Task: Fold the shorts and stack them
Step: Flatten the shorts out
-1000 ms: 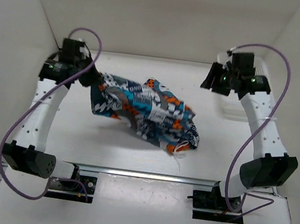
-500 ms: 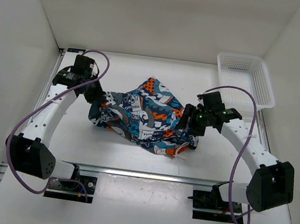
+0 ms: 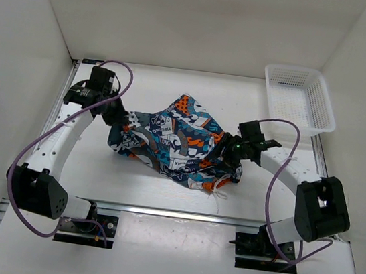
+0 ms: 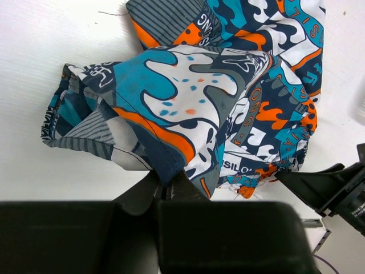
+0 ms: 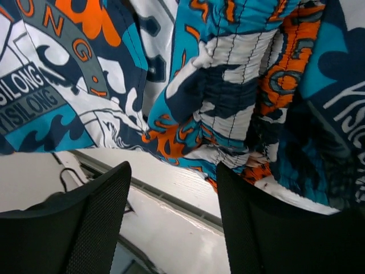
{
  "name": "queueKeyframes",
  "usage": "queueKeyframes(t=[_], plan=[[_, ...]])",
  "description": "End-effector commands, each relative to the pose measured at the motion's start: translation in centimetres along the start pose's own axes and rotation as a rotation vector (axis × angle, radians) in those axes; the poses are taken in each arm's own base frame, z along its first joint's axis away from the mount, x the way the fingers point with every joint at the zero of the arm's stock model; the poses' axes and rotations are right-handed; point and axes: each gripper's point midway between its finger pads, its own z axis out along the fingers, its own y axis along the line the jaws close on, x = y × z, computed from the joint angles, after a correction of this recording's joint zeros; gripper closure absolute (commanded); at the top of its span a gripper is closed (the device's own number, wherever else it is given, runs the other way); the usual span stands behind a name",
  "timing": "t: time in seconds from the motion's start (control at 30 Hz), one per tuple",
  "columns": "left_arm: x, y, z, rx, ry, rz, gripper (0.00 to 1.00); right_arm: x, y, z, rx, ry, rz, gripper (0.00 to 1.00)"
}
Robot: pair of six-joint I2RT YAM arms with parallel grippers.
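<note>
The shorts (image 3: 179, 143) lie crumpled mid-bench (image 3: 129, 184), so the step in hand looks like spreading them flat before any fold. The left hand (image 3: 119, 119) is clamped on their end toward the left edge. The right hand (image 3: 226, 157), fingers apart, sits at the gathered end toward the right edge, and should next close there so both can pull the cloth taut.

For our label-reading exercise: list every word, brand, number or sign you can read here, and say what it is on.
"YISILONG": white letters on a grey band of the shorts, right wrist view.
"ONG": orange letters on the same shorts, the rest lost in a fold.
"ISIL": on the shorts in the left wrist view, cut off.
Overhead view: the print is too small to read.
Basket: no text seen.
</note>
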Motion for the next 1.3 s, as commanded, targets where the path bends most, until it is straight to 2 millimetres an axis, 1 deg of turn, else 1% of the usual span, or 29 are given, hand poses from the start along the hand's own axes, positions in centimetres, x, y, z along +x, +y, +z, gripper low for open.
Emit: queueKeyframes(t=[0.0, 0.07, 0.1, 0.13, 0.17, 0.23, 0.27, 0.37, 0.43, 0.57, 0.6, 0.63, 0.67, 0.7, 0.73, 0.87, 0.9, 0.97, 1.03, 1.07, 1.1, 1.13, 1.17, 1.2, 1.23, 1.27], plan=[[-1.4, -1.0, -2.0, 0.039, -0.079, 0.014, 0.90, -0.9, 1.7, 0.8, -0.077, -0.014, 0.045, 0.35], [-1.4, -1.0, -2.0, 0.039, -0.079, 0.014, 0.90, -0.7, 1.1, 1.3, -0.066, -0.005, 0.060, 0.36], [-1.4, -1.0, -2.0, 0.039, -0.079, 0.014, 0.90, -1.0, 1.0, 1.6, -0.059, -0.013, 0.061, 0.36], [-1.5, -1.0, -2.3, 0.039, -0.079, 0.014, 0.90, -0.9, 0.6, 2.0, -0.048, -0.004, 0.068, 0.38], [-1.6, -0.9, -2.2, 0.031, -0.085, 0.023, 0.90, -1.0, 0.8, 2.0, -0.054, -0.009, 0.073, 0.38], [-1.6, -0.9, -2.2, 0.031, -0.085, 0.023, 0.90, -1.0, 0.1, 2.6, -0.029, 0.000, 0.085, 0.43], [-1.7, -0.8, -2.5, 0.024, -0.090, 0.023, 0.90, -1.0, 0.1, 2.6, -0.029, 0.000, 0.085, 0.44], [-1.9, -1.0, -2.7, 0.030, -0.098, 0.023, 0.90, -0.5, -0.7, 2.7, 0.001, 0.009, 0.099, 0.44], [-1.9, -1.0, -2.7, 0.030, -0.098, 0.023, 0.90, -0.3, -1.2, 2.6, 0.017, 0.008, 0.104, 0.42], [-1.9, -0.6, -2.7, 0.020, -0.094, 0.015, 0.90, 0.0, -1.5, 2.5, 0.031, 0.019, 0.121, 0.41], [-1.9, -0.6, -2.7, 0.020, -0.094, 0.015, 0.90, 0.2, -1.3, 2.5, 0.024, 0.027, 0.121, 0.38], [-2.2, -0.8, -2.9, 0.025, -0.101, 0.025, 0.90, 0.5, -1.7, 2.6, 0.032, 0.034, 0.135, 0.36], [-2.2, -0.8, -2.9, 0.025, -0.101, 0.025, 0.90, 0.7, -1.5, 2.3, 0.022, 0.037, 0.145, 0.36], [-2.2, -0.8, -2.9, 0.025, -0.101, 0.025, 0.90, 1.2, -2.2, 2.5, 0.035, 0.047, 0.152, 0.36], [-2.2, -0.8, -2.9, 0.025, -0.101, 0.025, 0.90, 0.9, -1.9, 2.3, 0.026, 0.028, 0.143, 0.35], [-2.1, -0.5, -2.9, 0.012, -0.100, 0.024, 0.90, 0.9, -2.2, 2.8, 0.036, 0.036, 0.149, 0.35], [-2.1, -0.5, -2.9, 0.012, -0.100, 0.024, 0.90, 1.1, -2.3, 3.0, 0.036, 0.050, 0.154, 0.37], [-2.1, -0.5, -2.9, 0.012, -0.100, 0.024, 0.90, 0.9, -2.1, 3.0, 0.029, 0.044, 0.158, 0.37], [-2.1, -0.5, -2.9, 0.012, -0.100, 0.024, 0.90, 1.1, -2.5, 3.3, 0.035, 0.049, 0.162, 0.38], [-2.1, -0.5, -2.9, 0.012, -0.100, 0.024, 0.90, 1.2, -2.7, 3.5, 0.042, 0.055, 0.166, 0.40], [-2.1, -0.5, -2.9, 0.012, -0.100, 0.024, 0.90, 0.8, -2.4, 3.5, 0.027, 0.043, 0.157, 0.42], [-2.1, -0.5, -2.9, 0.012, -0.100, 0.024, 0.90, 0.7, -2.6, 3.8, 0.034, 0.036, 0.158, 0.44], [-2.1, -0.5, -2.9, 0.012, -0.100, 0.024, 0.90, 0.6, -3.0, 4.0, 0.050, 0.030, 0.161, 0.52], [-2.1, -0.5, -2.9, 0.012, -0.100, 0.024, 0.90, -0.4, -2.1, 3.9, 0.034, 0.001, 0.147, 0.57], [-2.1, -0.5, -2.9, 0.012, -0.100, 0.024, 0.90, -0.7, -2.3, 4.0, 0.045, -0.007, 0.126, 0.64], [-1.9, -0.3, -2.7, 0.007, -0.092, 0.024, 0.90, -1.2, -2.2, 4.1, 0.056, -0.015, 0.114, 0.84]])
